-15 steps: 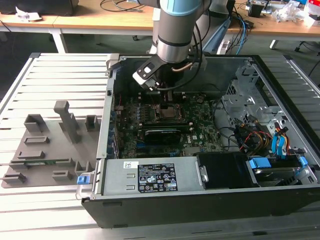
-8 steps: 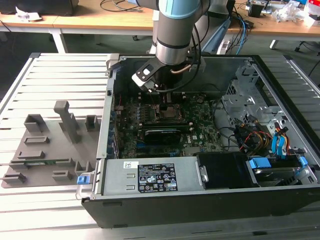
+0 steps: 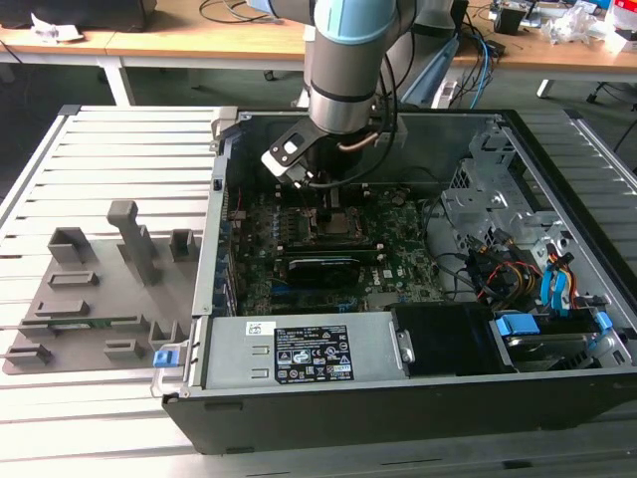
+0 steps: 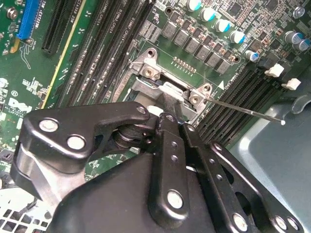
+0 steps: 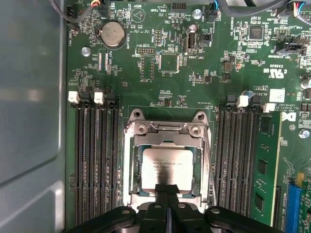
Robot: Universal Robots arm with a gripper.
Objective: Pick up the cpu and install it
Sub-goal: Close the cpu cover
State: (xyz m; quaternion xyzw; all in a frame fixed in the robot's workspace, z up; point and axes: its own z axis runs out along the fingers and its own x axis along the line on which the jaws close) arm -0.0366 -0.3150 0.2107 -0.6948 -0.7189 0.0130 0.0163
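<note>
Jaws pressed together at the edge of one cpu point(image 5: 165, 167) in one socket point(image 5: 130, 162).

The cpu point(image 5: 166, 167), a small flat square chip with a silvery-white metal top and faint dark print, lies flat and face-up inside the metal-framed socket point(image 5: 130, 165) on the green motherboard point(image 5: 194, 73), as seen in the first wrist view. Its sides run square with the frame, and banks of dark memory slots point(image 5: 97, 160) flank the socket on either side.
</note>
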